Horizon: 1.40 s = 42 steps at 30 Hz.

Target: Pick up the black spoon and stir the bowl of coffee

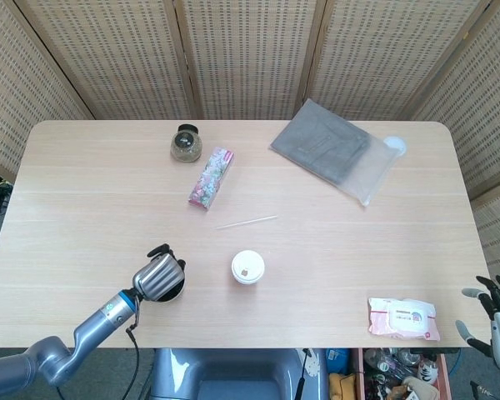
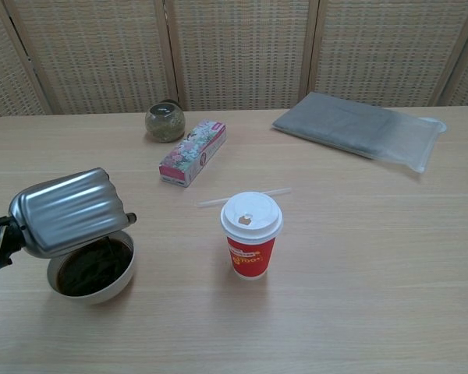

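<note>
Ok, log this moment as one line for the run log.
phase: stirring | left hand: holds black spoon in coffee bowl | right hand: idle, off table edge

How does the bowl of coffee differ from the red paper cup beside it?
The bowl is low, wide and open, its dark coffee showing; the red paper cup is taller, narrower and capped with a white lid. The left hand hangs over the bowl; nothing is at the cup. Both stand upright on the table.

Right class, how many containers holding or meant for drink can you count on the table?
2: the bowl of coffee at the near left under the left hand, and the lidded paper cup near the middle.
</note>
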Tool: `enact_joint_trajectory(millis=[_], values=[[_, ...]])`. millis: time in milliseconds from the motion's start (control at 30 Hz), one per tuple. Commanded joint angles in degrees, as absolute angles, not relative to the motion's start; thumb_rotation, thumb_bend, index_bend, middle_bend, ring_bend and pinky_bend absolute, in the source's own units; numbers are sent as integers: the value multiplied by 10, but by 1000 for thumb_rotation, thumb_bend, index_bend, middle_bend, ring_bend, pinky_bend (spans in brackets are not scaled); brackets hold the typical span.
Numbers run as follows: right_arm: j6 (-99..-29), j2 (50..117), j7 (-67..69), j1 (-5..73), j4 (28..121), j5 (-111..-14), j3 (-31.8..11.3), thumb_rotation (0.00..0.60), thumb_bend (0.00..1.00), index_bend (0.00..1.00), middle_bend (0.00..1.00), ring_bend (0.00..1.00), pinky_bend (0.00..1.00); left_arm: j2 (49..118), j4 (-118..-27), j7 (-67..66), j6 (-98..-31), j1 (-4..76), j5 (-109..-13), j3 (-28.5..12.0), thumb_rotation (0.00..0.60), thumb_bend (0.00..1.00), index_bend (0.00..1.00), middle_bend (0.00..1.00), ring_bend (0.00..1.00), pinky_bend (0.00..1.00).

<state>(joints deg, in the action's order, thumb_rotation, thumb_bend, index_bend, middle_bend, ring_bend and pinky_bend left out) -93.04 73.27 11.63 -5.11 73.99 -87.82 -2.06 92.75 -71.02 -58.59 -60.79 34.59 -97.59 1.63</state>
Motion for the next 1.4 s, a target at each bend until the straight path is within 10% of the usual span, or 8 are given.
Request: enact_joint_trajectory(millis=[33,633,1400], values=[[-930,733,117,-51,739,-878,-21,600,384,368,278,108,192,936,-700,-590,-603,348,-966,8,600,419,715,792,728,698],[-934,733,116,-50,741,-883,-22,600,383,368,278,108,192,897,-733,-582,-645,319,-957,17,600,417,710,787,721,698],[-929,730,108,-41,745,-888,-24,600,383,368,278,108,192,852,-849,-559,-713,252,-880,-9,600,274,214,767,705,698]])
